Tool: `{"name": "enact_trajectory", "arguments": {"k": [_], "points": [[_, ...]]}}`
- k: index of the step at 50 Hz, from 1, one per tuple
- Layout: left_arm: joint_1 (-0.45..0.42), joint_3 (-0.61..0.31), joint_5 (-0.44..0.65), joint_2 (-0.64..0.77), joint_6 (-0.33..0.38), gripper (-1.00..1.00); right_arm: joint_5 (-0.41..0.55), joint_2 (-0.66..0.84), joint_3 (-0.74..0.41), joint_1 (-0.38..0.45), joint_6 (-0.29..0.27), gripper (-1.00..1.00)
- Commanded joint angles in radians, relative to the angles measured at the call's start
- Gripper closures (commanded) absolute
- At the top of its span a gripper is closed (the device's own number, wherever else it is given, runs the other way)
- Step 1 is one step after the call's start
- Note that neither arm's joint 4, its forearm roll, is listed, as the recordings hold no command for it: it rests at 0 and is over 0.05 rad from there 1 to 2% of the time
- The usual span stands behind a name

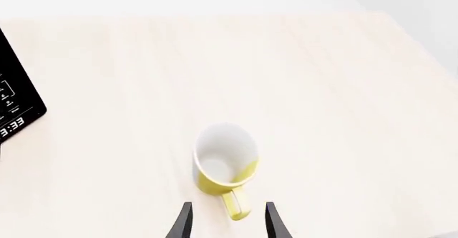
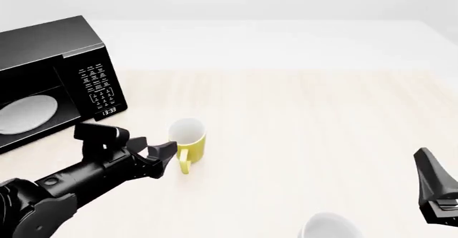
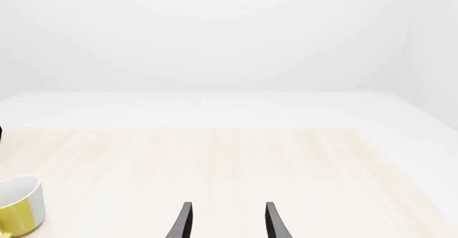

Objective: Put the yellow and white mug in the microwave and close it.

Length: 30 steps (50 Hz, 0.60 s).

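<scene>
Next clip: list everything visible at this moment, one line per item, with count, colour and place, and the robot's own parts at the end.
yellow and white mug: 1, white above and yellow below outside, white inside; upright on the table, right of the microwave, handle toward the left gripper.
microwave: 1, black; far left of the table, cavity open to view, clock display lit.
turntable plate: 1, white; inside the microwave.
white cup: 1, white-grey; near edge of the table, right of centre, cut off by the frame.
table: 1, pale wood.
left gripper: 1, black; open, fingertips either side of the mug handle, not closed on it.
right gripper: 1, black; open, low at the right, holding nothing.
</scene>
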Motion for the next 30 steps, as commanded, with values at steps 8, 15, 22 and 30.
{"name": "enact_trajectory", "arguments": {"k": [8,15,22,30], "points": [[-0.024,-0.014,-0.069,0.131,-0.042,-1.00,0.000,-0.001,0.001,0.000,0.000,-1.00],[-0.027,-0.037,-0.083,0.177,-0.046,-1.00,0.000,-0.002,0.001,0.000,0.000,-1.00],[-0.031,-0.060,-0.100,0.229,-0.049,-1.00,0.000,-0.002,0.001,0.000,0.000,-1.00],[-0.034,-0.079,-0.122,0.289,-0.059,-1.00,0.000,-0.002,0.001,0.000,0.000,-1.00]]}}
